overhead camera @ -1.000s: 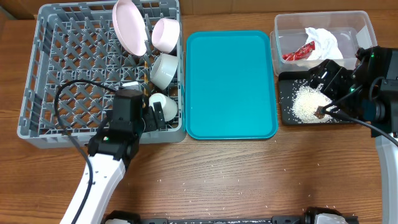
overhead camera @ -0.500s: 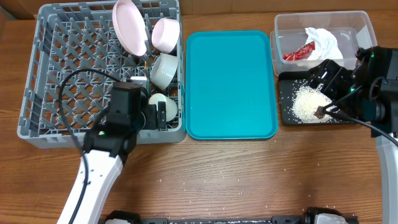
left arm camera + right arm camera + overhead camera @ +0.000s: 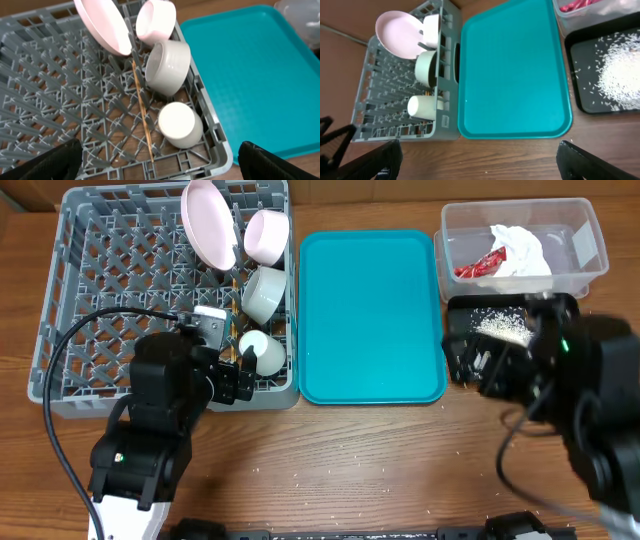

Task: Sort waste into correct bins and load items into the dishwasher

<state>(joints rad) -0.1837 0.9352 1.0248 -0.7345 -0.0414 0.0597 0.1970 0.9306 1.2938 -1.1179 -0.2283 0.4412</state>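
1. My left gripper [image 3: 160, 152] hangs over the near edge of the dish rack [image 3: 48, 330]. Its jaws are spread wide and hold nothing.
2. The chopsticks [image 3: 141, 107] lie in the rack straight ahead of that gripper. Their long axis runs away from me, from the near wall up to the plate [image 3: 102, 25]. The jaws therefore close across the sticks, not along them.
3. Just right of the sticks the white cup [image 3: 179, 125] lies on its side. The grey bowl [image 3: 167, 67] is beyond it, then the pink bowl [image 3: 156, 20].
4. My right gripper [image 3: 479, 150] is also wide open and empty, well away from the rack. It is near the black tray [image 3: 582, 95] that holds the rice [image 3: 620, 75].
5. The napkin [image 3: 520, 245] and red wrapper [image 3: 478, 267] sit in the clear tub [image 3: 580, 225]. I cannot find the brown lump.
6. I judge the loading done. If the sticks need settling, the left arm is nearer and needs no wrist turn.
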